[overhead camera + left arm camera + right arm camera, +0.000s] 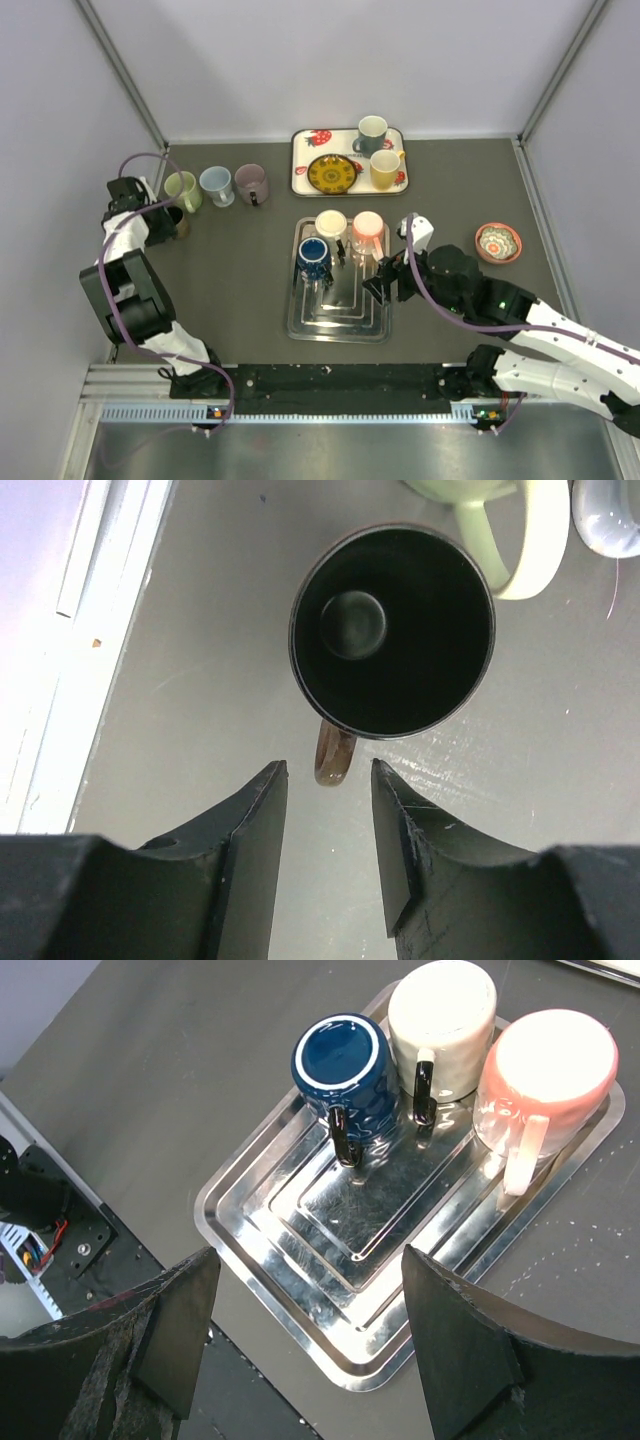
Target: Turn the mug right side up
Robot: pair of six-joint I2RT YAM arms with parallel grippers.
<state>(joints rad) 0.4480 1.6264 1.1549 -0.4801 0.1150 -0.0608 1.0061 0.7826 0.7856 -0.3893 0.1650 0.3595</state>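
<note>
left wrist: your left gripper (328, 772), half-open and empty, lines up on the handle (335, 752) of the upright dark mug (392, 630); right gripper (305, 1290) wide open, empty.

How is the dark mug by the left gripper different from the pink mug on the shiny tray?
The dark mug stands right side up, showing its inside; the pink mug is upside down. The dark mug has a brown handle, the pink mug a pale one. The dark mug sits on the table, the pink mug in the silver tray. Both have one handle.
</note>
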